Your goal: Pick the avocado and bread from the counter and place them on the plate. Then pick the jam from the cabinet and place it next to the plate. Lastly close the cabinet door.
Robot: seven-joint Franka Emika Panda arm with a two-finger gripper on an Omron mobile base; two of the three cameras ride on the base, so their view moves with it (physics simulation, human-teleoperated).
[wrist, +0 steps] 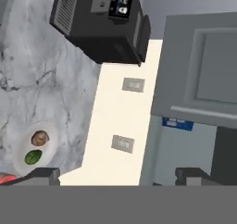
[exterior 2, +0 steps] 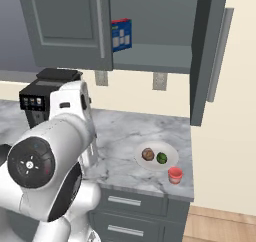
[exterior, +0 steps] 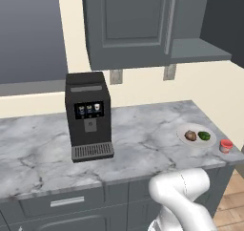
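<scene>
Currently the avocado (exterior 2: 161,158) and bread (exterior 2: 147,154) rest on the plate (exterior 2: 170,149), the jam (exterior 2: 175,175) stands just beside it on the desk (exterior 2: 125,131), the hand (wrist: 118,177) is spread apart and empty, and only the cabinet door (exterior 2: 202,51) remains to be closed.

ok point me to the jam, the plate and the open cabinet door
jam (exterior 2: 175,175), right base view, on the jar's red side
plate (exterior 2: 167,149), right base view, on its bare far rim
open cabinet door (exterior 2: 201,56), right base view, mid panel
</scene>
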